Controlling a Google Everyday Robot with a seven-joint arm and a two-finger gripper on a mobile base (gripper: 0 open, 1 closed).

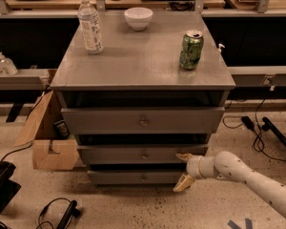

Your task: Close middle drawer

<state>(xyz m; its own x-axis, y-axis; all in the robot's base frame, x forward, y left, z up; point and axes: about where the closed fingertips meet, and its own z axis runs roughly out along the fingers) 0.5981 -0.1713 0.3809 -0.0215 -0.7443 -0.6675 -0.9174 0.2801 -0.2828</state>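
The grey cabinet has three drawers. The middle drawer [133,154] is the wide flat front with a small round knob [144,155]. It sits between the taller top drawer [143,120] and the lowest drawer [133,177], with a dark gap above it. My gripper [183,171] is at the right end of the middle drawer's front, on a white arm [248,175] coming in from the lower right. It is open and holds nothing. One fingertip [183,156] touches the middle drawer's front; the other [182,185] hangs below, in front of the lowest drawer.
On the cabinet top [138,61] stand a water bottle [90,25], a white bowl [138,18] and a green can [191,49]. A cardboard box [45,132] stands left of the cabinet. Cables [267,128] lie on the floor at right, black gear [2,185] at lower left.
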